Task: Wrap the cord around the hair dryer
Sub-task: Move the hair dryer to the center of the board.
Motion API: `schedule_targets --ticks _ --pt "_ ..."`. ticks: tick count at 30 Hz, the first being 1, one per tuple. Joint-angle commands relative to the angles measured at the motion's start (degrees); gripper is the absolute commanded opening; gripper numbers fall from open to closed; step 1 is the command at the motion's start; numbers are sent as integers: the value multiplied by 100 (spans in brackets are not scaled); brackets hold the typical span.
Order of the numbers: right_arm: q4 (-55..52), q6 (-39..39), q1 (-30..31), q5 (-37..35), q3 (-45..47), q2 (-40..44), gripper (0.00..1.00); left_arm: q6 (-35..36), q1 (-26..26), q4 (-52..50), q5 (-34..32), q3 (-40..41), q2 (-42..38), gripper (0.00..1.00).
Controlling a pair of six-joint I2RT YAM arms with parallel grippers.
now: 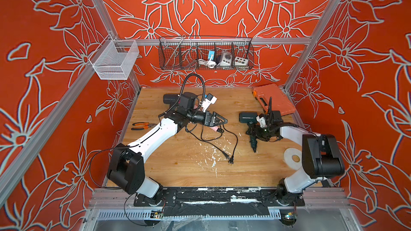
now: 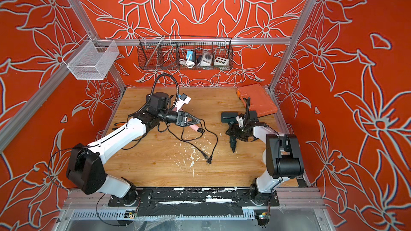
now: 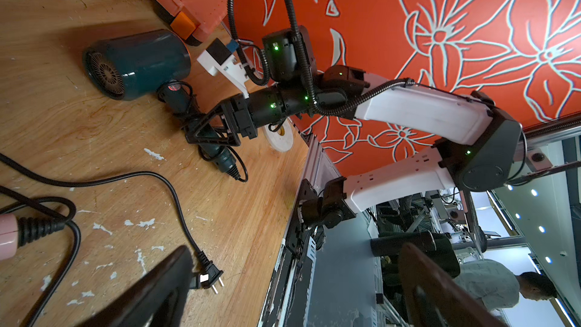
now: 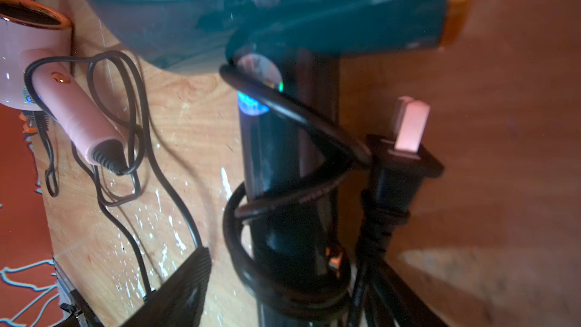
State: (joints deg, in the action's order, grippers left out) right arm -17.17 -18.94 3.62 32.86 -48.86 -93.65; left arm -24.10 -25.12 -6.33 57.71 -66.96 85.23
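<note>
The walls (image 1: 222,7) are orange-red with pale grey flower outlines. The table (image 1: 178,170) is light wood grain, flecked white. Teal dryer (image 1: 248,117) at 3 o'clock, pink dryer (image 4: 78,114) mid-table; cords (image 4: 298,114) black. Case (image 1: 275,98) at 1 o'clock orange; pliers (image 1: 142,126) at 9 orange-and-black.

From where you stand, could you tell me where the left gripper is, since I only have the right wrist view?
Observer: The left gripper hovers open high above the handle end of the pink hair dryer, holding nothing.
Operator: Thank you. Where does that dryer's cord end?
Observer: Its plug lies loose on the table, toward the front middle, with the cord unwrapped.
Operator: Is anything close behind the teal hair dryer?
Observer: An orange tool case lies right beside the barrel of the teal hair dryer; I cannot tell whether they touch.
</note>
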Motion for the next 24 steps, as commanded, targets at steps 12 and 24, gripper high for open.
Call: schedule_targets --ticks 12,24 --pt "-888 479 113 -468 -203 8 77 132 16 -9 130 -82 9 100" --pt "-1325 517 113 -485 -268 541 79 127 16 -16 69 -10 -100 100"
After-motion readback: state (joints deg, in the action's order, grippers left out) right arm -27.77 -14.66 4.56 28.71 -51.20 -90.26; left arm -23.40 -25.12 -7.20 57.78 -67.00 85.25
